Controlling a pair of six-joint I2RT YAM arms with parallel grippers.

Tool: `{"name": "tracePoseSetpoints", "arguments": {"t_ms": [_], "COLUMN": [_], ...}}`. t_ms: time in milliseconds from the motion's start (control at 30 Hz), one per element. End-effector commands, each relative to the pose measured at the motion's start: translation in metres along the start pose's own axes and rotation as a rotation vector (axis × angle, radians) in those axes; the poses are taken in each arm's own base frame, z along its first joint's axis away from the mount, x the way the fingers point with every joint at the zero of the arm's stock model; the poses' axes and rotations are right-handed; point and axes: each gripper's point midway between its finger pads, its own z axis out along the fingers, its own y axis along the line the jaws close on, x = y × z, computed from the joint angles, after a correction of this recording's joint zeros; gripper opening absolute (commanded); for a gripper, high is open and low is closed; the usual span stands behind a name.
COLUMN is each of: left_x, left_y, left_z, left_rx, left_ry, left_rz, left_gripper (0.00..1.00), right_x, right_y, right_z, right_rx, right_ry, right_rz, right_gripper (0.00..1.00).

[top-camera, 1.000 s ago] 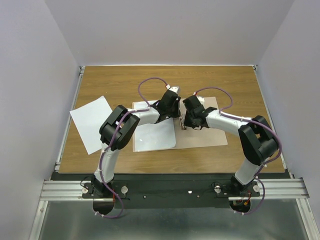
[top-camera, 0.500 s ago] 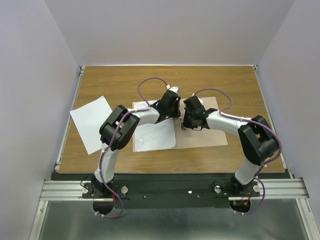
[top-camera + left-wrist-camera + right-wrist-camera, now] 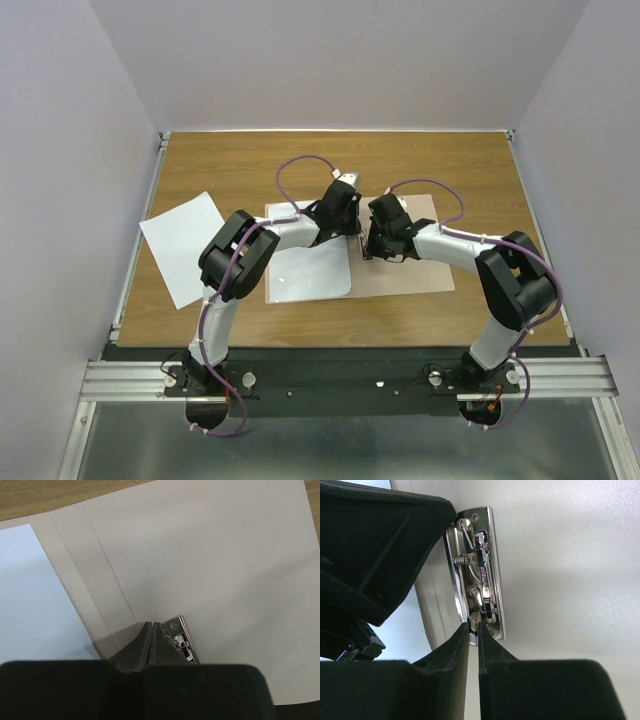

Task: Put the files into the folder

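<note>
1. Currently the folder (image 3: pixel 410 265) lies open and flat in the middle of the surface (image 3: pixel 240 165), with its metal clip (image 3: pixel 479 570) at the fold.
2. Your left gripper (image 3: pixel 151 628) is pressed together and holds nothing. Its tips sit just beside one end of the clip.
3. Your right gripper (image 3: pixel 474 629) is closed to a thin slit at the clip's other end and appears to pinch the lever there.
4. One white sheet (image 3: pixel 183 245) lies well apart from the folder, at the left edge of the surface. A pale panel (image 3: pixel 310 268) covers the folder's left leaf, and you cannot tell whether that is the second sheet.
5. Expect the clip to be stiff, springy and slick. Hold the lever squarely, or it will likely snap back.
6. Paper is light, limp and thin. Take the sheet by an edge or corner, and slide it rather than lift it.
</note>
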Motion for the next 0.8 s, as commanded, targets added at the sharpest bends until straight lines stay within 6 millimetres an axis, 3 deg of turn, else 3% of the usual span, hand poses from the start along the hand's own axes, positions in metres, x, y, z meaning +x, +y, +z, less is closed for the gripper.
{"name": "tracePoseSetpoints", "arguments": {"t_ms": [0, 267, 567, 767], "left_x": [0.071, 0.071, 0.072, 0.074], "left_y": [0.038, 0.039, 0.042, 0.043], "left_z": [-0.001, 0.000, 0.000, 0.002], "left_rx": [-0.108, -0.109, -0.120, -0.125], "left_ry": [0.216, 0.217, 0.218, 0.223], "left_rz": [0.015, 0.012, 0.010, 0.009], "left_gripper": [0.00, 0.00, 0.00, 0.00], "right_x": [0.017, 0.033, 0.040, 0.045], "right_y": [-0.015, -0.022, -0.016, -0.022], "right_z": [0.006, 0.006, 0.006, 0.004], "right_rx": [0.037, 0.037, -0.008, 0.009], "right_ry": [0.056, 0.096, 0.121, 0.121], "right_rz": [-0.021, -0.012, -0.003, 0.005], "right_gripper": [0.20, 0.19, 0.18, 0.19]}}
